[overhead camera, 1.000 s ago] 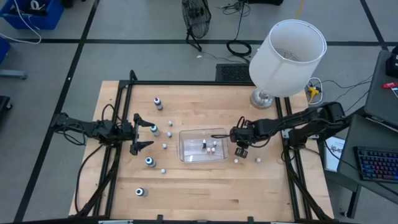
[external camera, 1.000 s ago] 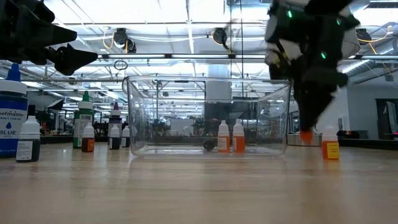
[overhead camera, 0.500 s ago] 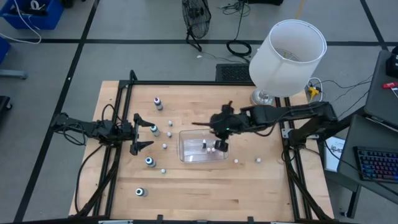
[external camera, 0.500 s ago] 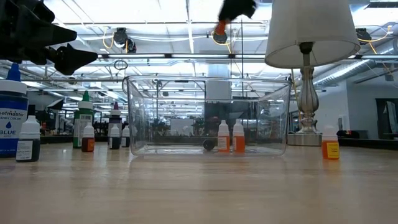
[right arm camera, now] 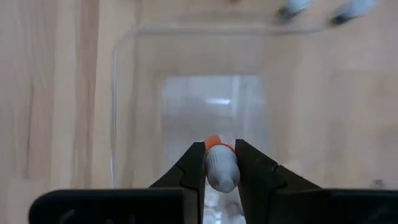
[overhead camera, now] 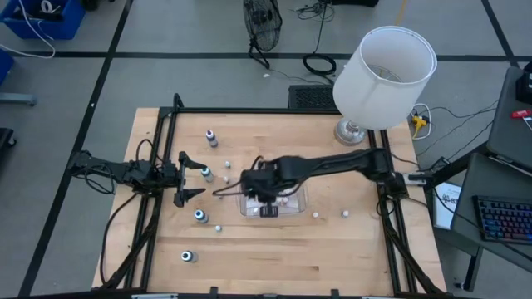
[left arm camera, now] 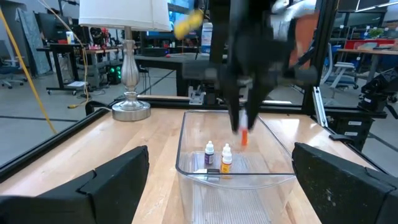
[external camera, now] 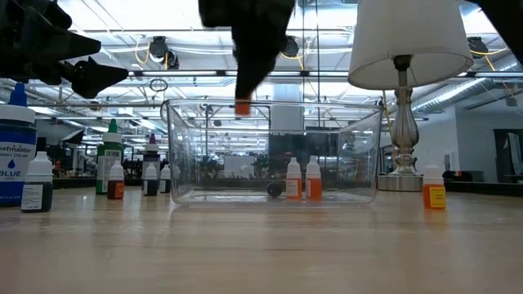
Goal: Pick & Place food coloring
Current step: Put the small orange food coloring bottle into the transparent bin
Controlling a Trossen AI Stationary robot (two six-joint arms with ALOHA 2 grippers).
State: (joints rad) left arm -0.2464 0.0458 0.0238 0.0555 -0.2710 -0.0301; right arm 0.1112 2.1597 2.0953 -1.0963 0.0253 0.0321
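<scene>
Over the wooden table [overhead camera: 274, 249], we see the right arm stretched across to the clear plastic tub [overhead camera: 249, 208], its right gripper [overhead camera: 264, 196] clamped on a small food coloring bottle [right arm camera: 221, 168] with an orange tip, hanging above the tub's open top near its left end. In the low view that bottle [external camera: 243, 107] sits at about rim height, not yet down among the walls. Four small bottles [external camera: 301, 180] already stand or lie on the tub floor, toward the other end, and the rest wait on the table around it, including a large blue-labelled bottle [external camera: 16, 155] and two small ones [external camera: 434, 194] past the tub's right side. The left gripper [overhead camera: 188, 178] waits spread wide beside the tub, holding nothing. To finish this step well, we judge the right gripper should go straight down inside the walls, clear of the rim and the bottles already placed, and let go only low over the floor so the bottle does not bounce or topple.
</scene>
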